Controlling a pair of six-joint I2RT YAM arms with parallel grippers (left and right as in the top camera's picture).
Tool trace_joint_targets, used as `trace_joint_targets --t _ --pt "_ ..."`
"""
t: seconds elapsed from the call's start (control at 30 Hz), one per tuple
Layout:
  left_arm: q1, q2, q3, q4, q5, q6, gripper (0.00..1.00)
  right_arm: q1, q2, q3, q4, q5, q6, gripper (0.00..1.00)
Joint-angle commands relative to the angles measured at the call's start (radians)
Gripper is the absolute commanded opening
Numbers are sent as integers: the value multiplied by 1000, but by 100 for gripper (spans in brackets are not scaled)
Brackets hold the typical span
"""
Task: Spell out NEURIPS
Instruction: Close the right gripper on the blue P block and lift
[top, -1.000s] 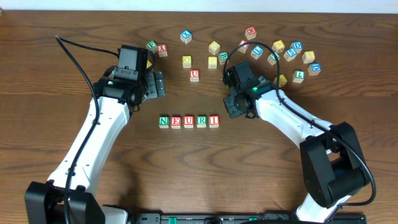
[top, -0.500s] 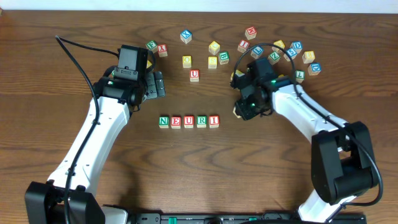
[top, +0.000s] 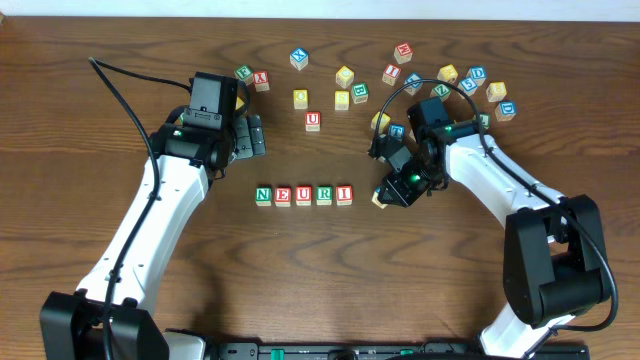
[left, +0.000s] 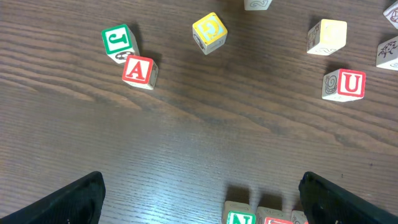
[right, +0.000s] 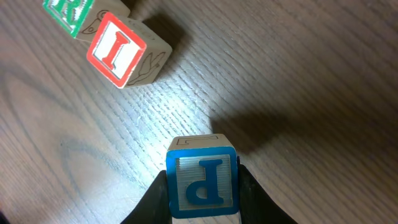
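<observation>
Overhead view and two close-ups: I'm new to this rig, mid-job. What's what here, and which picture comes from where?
Two white robot arms work at a wooden table. The wide picture looks straight down. Each close-up comes from a camera on one wrist. Five letter cubes form a row reading NEURI, and loose cubes lie scattered farther back. The right hand is closed on a blue P cube, to the right of the I. The left hand is open and holds nothing.

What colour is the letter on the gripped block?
Blue, on the block; right wrist view shows it best.
</observation>
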Motion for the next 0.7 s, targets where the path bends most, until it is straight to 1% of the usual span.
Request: trace_joint_targets --t 0.0,0.13,0.37,0.43,0.67 --pt "2 -18 31 0 -2 3 98 -3 -29 0 -1 -17 -51 11" --pt "2 -18 31 0 -2 3 98 -3 -29 0 -6 16 -51 8" --pt "2 -18 31 0 -2 2 98 -3 -29 0 -16 142 -55 9" --pt "2 -18 31 0 -2 3 98 -3 -29 0 -32 166 -80 11" --pt "2 -18 31 0 -2 3 98 -3 -29 0 -52 188 -156 9"
